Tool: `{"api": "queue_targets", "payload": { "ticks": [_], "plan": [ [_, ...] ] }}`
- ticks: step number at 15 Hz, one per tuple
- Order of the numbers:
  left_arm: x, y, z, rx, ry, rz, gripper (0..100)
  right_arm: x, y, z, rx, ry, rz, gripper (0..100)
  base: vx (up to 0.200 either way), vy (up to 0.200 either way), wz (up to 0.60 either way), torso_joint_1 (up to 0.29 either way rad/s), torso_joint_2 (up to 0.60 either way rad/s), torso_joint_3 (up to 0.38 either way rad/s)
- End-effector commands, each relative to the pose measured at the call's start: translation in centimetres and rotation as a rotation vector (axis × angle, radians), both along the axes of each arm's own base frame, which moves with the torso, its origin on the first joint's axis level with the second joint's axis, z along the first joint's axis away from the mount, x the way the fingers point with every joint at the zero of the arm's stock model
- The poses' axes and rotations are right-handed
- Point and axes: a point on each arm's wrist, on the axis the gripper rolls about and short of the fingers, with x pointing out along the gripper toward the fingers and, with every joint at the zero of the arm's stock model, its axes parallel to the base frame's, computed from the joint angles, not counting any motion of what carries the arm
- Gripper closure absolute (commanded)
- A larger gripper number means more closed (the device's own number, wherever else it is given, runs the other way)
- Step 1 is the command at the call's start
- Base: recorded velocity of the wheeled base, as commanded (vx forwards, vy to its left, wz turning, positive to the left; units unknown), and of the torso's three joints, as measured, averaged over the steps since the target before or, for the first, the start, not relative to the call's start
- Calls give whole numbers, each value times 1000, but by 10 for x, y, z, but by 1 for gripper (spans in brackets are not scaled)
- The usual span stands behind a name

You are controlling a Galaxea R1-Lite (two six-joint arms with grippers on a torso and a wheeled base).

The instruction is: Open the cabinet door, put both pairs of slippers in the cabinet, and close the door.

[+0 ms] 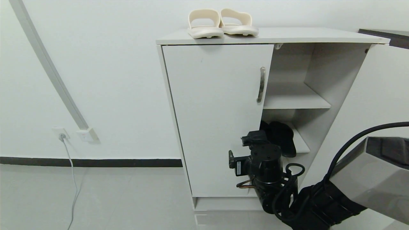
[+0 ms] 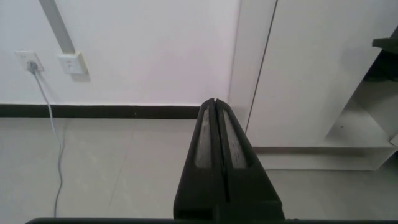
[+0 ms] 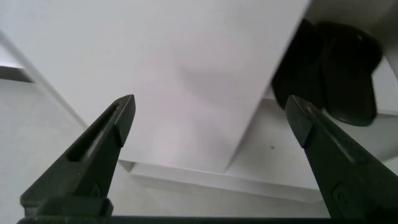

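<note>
In the head view, the cabinet (image 1: 319, 33) is seen with its right door (image 1: 377, 95) swung wide and its left door (image 1: 217, 121) closed. A pair of black slippers (image 1: 281, 137) is already laid on the lower shelf (image 1: 303, 145), toes inward, and the right arm (image 1: 265, 169) is held low just in front of them. The cream slippers (image 1: 204, 27) are set side by side on the cabinet top near its left front edge, so the task is judged about half done. The next move calls for the arm to be raised to the top and one cream slipper, or both, to be taken by the broad strap. The cream pair looks thick-soled, soft and smooth. The black pair is flat and matte. In the left wrist view, the left gripper (image 2: 214, 106) is seen closed tight on nothing, pointed nearly level toward the wall beside the cabinet. In the right wrist view, the right gripper (image 3: 211, 109) is spread wide and empty, with the closed door's edge between its fingers and the black pair lying beyond.
</note>
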Motion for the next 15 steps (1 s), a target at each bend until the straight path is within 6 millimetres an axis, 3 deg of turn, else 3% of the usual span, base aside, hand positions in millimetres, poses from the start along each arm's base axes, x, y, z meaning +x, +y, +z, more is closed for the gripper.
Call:
{"api": "queue_targets", "payload": {
  "ticks": [1, 4, 15],
  "plan": [
    [0, 0, 0, 0, 2, 0, 100, 1, 0, -2, -4, 5, 3, 0, 0, 0, 0, 0, 0, 0],
    [0, 0, 0, 0, 2, 0, 100, 2, -1, 0, 26, -21, 16, 0, 0, 0, 0, 0, 0, 0],
    [0, 0, 0, -3, 1, 1, 100, 2, -4, -20, -28, 7, 31, 0, 0, 0, 0, 0, 0, 0]
  ]
}}
